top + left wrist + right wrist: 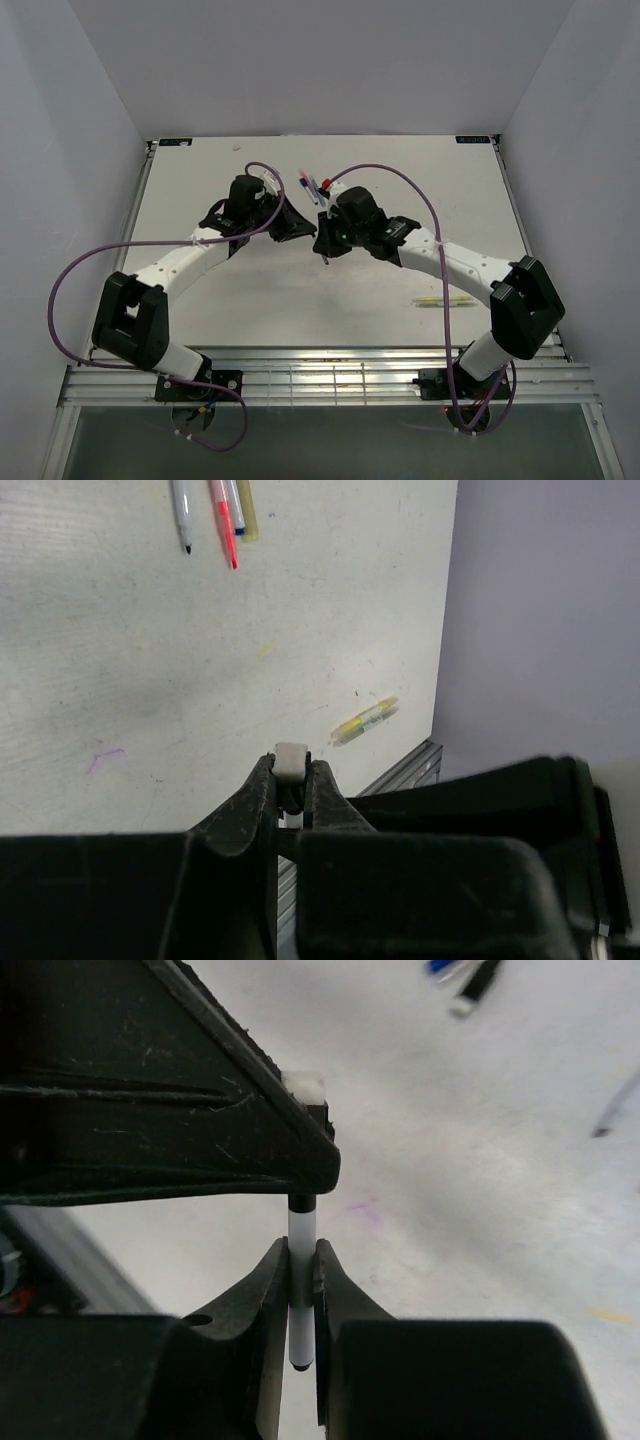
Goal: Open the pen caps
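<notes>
Right gripper (300, 1260) clenched on white pen (301, 1228) barrel, over the table (270, 300) middle. Left gripper (291, 780) clamped on its other end, probably the pen cap (291, 758): pale, mostly hidden. Cap seated or off: cannot tell. Loose pens (312, 187) lie just far of both; yellow pen (443, 301) near right.

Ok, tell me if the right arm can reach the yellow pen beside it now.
Probably not yet: the right gripper is shut on a white pen, which the left gripper also clamps. The yellow pen itself lies in the open.
</notes>
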You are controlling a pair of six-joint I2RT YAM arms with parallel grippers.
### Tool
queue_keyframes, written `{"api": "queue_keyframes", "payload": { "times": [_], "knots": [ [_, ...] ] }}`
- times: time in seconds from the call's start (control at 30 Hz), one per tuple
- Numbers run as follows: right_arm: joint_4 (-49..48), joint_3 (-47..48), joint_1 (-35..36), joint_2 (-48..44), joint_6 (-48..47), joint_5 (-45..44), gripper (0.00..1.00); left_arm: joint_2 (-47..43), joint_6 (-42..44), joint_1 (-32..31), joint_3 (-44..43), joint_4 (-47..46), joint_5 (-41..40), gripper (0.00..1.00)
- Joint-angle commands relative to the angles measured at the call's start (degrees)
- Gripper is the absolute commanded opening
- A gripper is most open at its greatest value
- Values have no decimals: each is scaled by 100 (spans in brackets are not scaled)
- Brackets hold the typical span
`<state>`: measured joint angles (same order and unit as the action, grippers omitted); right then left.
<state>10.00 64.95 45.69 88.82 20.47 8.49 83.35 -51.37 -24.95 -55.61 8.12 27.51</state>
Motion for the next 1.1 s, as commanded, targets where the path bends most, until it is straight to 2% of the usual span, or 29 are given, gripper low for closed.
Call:
{"api": "queue_keyframes", "payload": {
  "times": [0.0, 0.07, 0.13, 0.23, 0.33, 0.37, 0.5, 0.63, 0.67, 0.77, 0.83, 0.9, 0.93, 0.97, 1.0, 1.03, 1.07],
  "knots": [
    [887, 667, 588, 336, -736, -3024, 8, 426, 215, 7, -984, 996, -394, 0],
    [1004, 844, 712, 496, -938, -4077, 8, 778, 216, 86, -1484, 1270, -685, 0],
    [1004, 879, 818, 698, -1027, -4669, 8, 1050, 146, 183, -1732, 1271, -598, 0],
    [1004, 949, 827, 874, -1133, -4717, 8, 1358, 198, 394, -2286, 1306, -317, 0],
    [812, 845, 582, 761, -1159, -3701, 8, 1552, 487, 605, -2481, 1105, 166, 0],
    [376, 714, 459, 664, -1203, -2531, 8, 1492, 558, 718, -2420, 747, 428, 0],
    [-463, -33, -102, 207, -1124, -659, 8, 940, 716, 930, -1603, -423, 913, 0],
    [-920, -412, -578, 119, -801, 764, 8, 332, 909, 957, -777, -1084, 967, 0],
    [-1156, -517, -683, 110, -668, 1438, 8, 226, 988, 983, -523, -1137, 941, 0],
    [-1869, -939, -904, 57, -177, 2103, 8, -108, 1243, 1045, -249, -998, 660, 0],
    [-1801, -993, -887, 48, -183, 1886, 8, -240, 1323, 1071, -257, -726, 136, 0],
    [-1520, -958, -869, 57, -306, 1430, 8, -232, 1297, 1106, -502, 134, -471, 0],
    [-1049, -923, -808, 40, -402, 331, 8, -197, 1236, 1115, -625, 459, -1144, 0],
    [-626, -722, -651, 22, -516, -585, 8, -101, 1009, 1167, -739, 1002, -1438, 0],
    [-378, -633, -319, 4, -700, -1447, 8, -13, 859, 1211, -958, 1242, -1650, 0],
    [16, -554, -141, 4, -754, -3048, 8, 66, 718, 1264, -1038, 1419, -1748, 0],
    [141, -458, 8, 30, -772, -3621, 8, 198, 525, 1360, -1083, 1473, -1662, 0]
  ]
}}
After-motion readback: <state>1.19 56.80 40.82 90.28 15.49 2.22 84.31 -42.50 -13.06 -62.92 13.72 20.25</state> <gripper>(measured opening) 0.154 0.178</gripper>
